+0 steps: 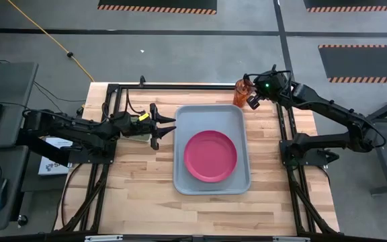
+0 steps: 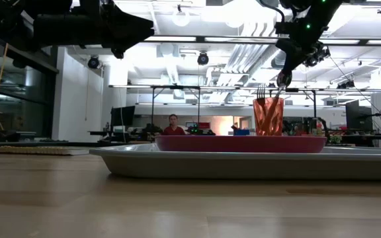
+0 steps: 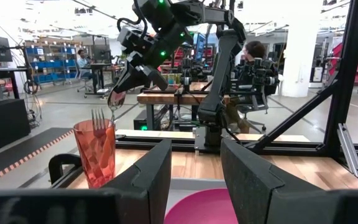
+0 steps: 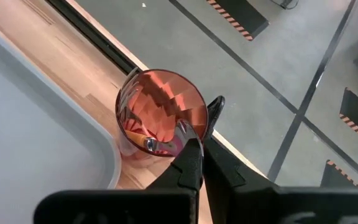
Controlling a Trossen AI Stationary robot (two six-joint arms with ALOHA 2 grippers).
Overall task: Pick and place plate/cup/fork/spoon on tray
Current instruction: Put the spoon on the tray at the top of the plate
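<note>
The table (image 1: 140,202) is a pale wooden board, and the two dark arms reach over it from both sides. In the middle lies the tray (image 1: 210,115), with its long axis running from the far edge of the table toward the near edge. The pink plate (image 1: 210,156) already rests flat inside the tray, in the half nearer to the front.

The cup (image 1: 242,93) is not on the tray. It stands upright on the wood just beside the tray's far right corner, near the back edge of the table. Inside it some cutlery stands; the tines of a fork (image 3: 99,116) show above the rim, and the right wrist view shows metal handles at the bottom.

The right gripper (image 4: 199,132) is directly above the cup, and its two fingers are pressed together some way above the cup's rim. They seem to pinch a piece of cutlery, but I cannot tell which one.

The left gripper (image 1: 168,125) hovers just beside the tray's left edge with its fingers apart and nothing between them.

In my judgement the right arm is the nearer one for the cup. The tray lies to the left of the cup and toward the front, so the next move goes in this direction, over the rim to the free area behind the plate.
</note>
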